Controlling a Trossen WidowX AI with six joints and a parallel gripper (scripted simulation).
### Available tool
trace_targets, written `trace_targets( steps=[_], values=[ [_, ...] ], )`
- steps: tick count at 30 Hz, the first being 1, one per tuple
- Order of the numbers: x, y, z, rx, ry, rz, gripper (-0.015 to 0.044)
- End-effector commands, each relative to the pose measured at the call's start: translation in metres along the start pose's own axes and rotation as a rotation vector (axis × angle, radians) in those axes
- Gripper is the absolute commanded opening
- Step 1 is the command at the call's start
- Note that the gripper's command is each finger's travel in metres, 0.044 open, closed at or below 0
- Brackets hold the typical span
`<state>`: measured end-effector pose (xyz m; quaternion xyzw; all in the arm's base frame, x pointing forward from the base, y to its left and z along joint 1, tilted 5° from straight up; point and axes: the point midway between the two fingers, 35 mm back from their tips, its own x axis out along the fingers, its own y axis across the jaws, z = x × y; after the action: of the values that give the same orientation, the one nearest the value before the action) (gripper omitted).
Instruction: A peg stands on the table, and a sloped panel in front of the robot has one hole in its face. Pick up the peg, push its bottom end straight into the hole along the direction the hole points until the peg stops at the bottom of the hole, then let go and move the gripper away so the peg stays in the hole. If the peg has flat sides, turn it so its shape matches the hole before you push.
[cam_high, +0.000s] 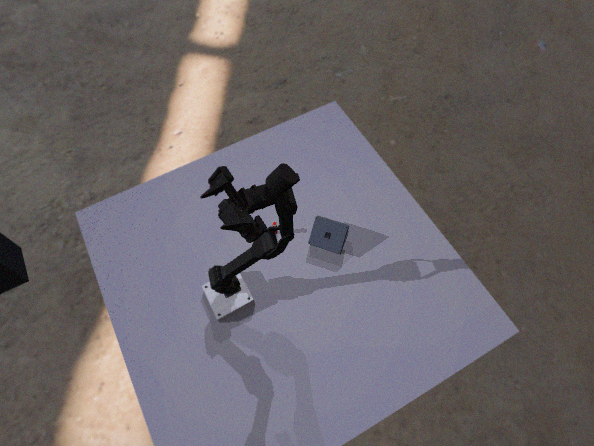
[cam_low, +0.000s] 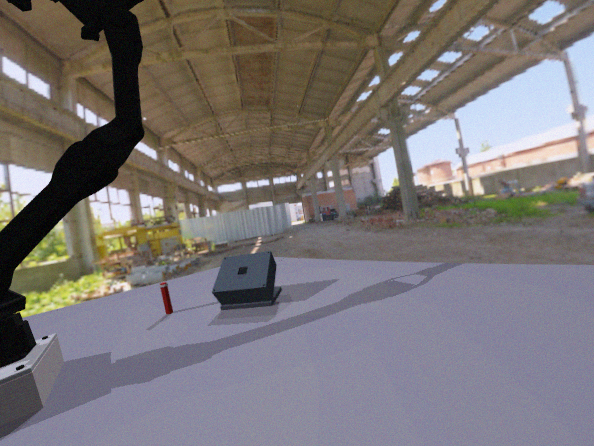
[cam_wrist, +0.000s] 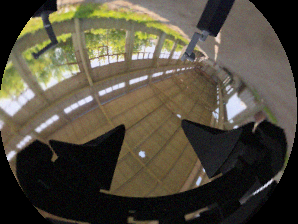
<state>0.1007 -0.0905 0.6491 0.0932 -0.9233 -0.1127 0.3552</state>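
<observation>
A red peg (cam_low: 166, 300) stands upright on the table (cam_high: 400, 330) (cam_low: 350, 380); in the top view only a bit of it shows behind the arm. The dark blue-grey sloped panel (cam_high: 319, 241) (cam_low: 232, 287) stands a short way from the peg. The hole (cam_high: 327, 235) (cam_low: 242, 270) in the middle of its face looks square. The peg's cross-section is too small to tell. My gripper (cam_high: 212, 212) (cam_wrist: 153, 125) is open and empty, raised high above the table and away from the peg. The wrist view shows wide-apart fingers against the building's roof, with neither peg nor panel.
The arm's pale base plate (cam_high: 228, 306) (cam_low: 47, 360) sits on the table on the near side of the peg. The folded arm rises over the peg in the top view. A black object (cam_high: 10, 262) shows at the left edge. Arm shadows cross the table.
</observation>
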Motion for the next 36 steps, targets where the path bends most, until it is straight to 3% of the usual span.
trace_targets(
  steps=[1, 14, 36],
  values=[
    [0.001, 0.000, 0.001, 0.002, -0.002, 0.002, 0.0426],
    [0.050, 0.022, 0.052, 0.145, -0.158, 0.176, 0.0440],
    [0.091, 0.091, 0.145, 0.402, -0.325, 0.546, 0.0440]
  ],
)
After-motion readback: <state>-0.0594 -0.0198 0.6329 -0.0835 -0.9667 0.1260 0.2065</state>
